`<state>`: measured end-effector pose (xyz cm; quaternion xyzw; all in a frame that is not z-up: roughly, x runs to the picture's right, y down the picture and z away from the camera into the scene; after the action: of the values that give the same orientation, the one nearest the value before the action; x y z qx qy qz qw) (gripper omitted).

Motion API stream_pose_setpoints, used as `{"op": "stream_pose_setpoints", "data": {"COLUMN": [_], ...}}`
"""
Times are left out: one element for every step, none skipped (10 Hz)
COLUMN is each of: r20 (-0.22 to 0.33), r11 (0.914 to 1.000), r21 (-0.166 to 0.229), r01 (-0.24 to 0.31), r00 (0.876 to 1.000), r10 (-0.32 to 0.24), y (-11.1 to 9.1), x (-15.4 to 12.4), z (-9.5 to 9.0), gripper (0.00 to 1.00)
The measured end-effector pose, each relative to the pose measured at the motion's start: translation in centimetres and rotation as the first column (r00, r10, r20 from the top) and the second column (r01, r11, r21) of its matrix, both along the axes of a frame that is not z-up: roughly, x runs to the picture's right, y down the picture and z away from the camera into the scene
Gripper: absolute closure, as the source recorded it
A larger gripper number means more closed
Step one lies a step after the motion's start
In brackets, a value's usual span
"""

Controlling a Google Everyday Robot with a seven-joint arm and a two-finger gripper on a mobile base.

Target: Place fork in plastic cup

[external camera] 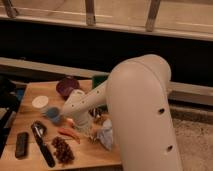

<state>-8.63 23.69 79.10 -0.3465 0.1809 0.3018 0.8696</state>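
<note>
The light-blue plastic cup stands on the wooden table, left of the arm's wrist. My gripper hangs low over the table just right of the cup and the red chili pepper. It is shut, and the wrist hides most of it. I cannot make out the fork; it is hidden near the gripper or behind the arm, and I cannot tell whether it is held.
A purple bowl and a green object stand at the back. A white disc lies at the left, and a black-handled tool, a dark cluster and a black bar at the front. A pale crumpled thing sits beside the gripper.
</note>
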Motion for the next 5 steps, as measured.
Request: {"op": "stream_pose_setpoints", "data": {"r20": [-0.007, -0.016, -0.023, -0.028, -0.038], "r11": [0.9999, 0.9994, 0.9988, 0.9985, 0.9981], "r21": [-0.009, -0.020, -0.026, -0.027, -0.026], "r01": [-0.012, -0.029, -0.040, -0.047, -0.057], "r00": [1.000, 0.999, 0.999, 0.999, 0.998], "r10": [0.012, 0.029, 0.040, 0.046, 0.056], "y": [-0.8, -2.1, -3.0, -3.6, -4.4], "x": [0.3, 0.6, 0.6, 0.6, 0.7], "z": [-0.6, -1.6, -2.4, -2.8, -3.3], "gripper": [0.94, 0.94, 0.94, 0.94, 0.94]}}
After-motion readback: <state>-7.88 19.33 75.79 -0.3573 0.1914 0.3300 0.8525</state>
